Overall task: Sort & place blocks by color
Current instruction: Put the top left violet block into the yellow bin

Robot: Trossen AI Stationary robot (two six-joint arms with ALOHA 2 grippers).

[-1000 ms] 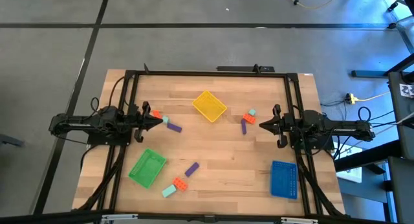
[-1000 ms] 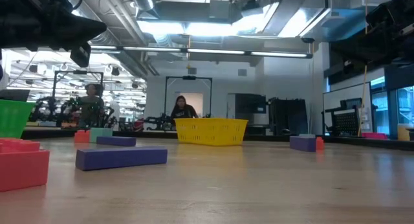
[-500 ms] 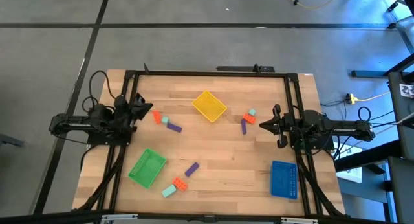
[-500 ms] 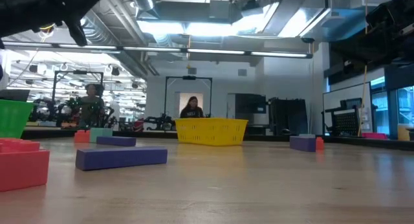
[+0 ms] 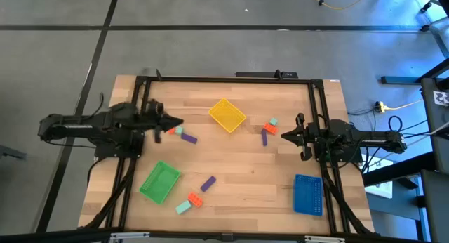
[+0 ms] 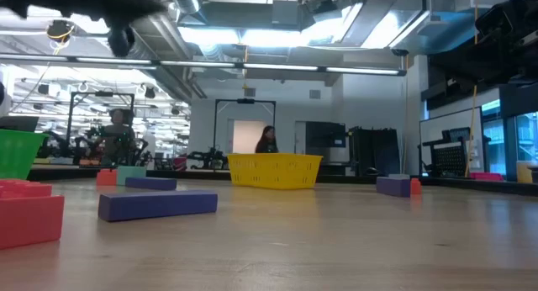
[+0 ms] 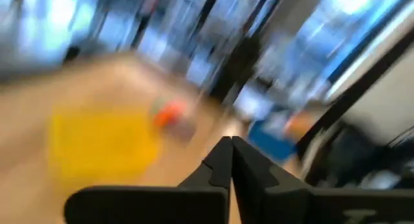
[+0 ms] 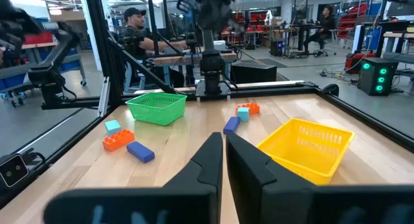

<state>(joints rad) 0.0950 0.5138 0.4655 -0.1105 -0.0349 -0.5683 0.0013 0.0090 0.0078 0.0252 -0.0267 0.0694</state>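
Blocks (image 5: 189, 137) scattered between three trays (image 5: 226, 115)

High view looks straight down, low view skims the tabletop — both share the yellow tray (image 5: 226, 114)

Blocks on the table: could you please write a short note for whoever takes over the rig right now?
Left gripper: shut, empty, above the left group of blocks.
Right gripper: shut, empty, waiting beside the right group.
A third group lies near the green tray.
The yellow tray is mid-table at the back; the blue tray is front right.
Done: nothing, no block is in a tray.
Left: sort all the purple, orange and teal blocks.
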